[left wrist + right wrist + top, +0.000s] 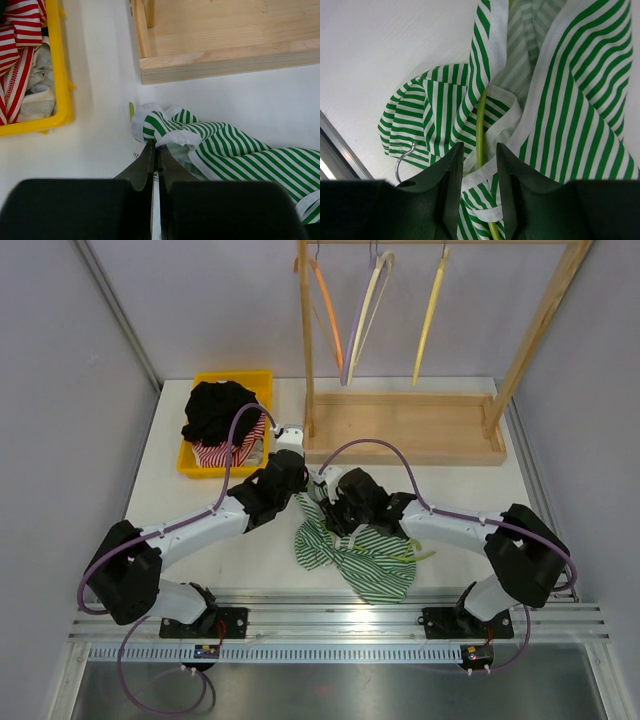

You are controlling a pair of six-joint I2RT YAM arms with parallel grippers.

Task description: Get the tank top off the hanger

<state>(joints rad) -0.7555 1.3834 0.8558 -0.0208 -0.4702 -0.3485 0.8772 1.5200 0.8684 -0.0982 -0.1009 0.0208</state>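
- Green-striped tank top (365,562), light and limp, lies crumpled on the white surface (250,550), lower centre of the overhead view, trailing upper left to lower right.
- Best gripped at its white-trimmed edge, where the left end effector (156,150) is clenched.
- Lime hanger (480,120) runs top to bottom in the right wrist view, hook (404,160) lower left; right end effector (479,147) straddles it, released.

Yellow bin (240,377): black garment (218,410), red-striped garment (228,453). Wooden rack (400,430) alongside.
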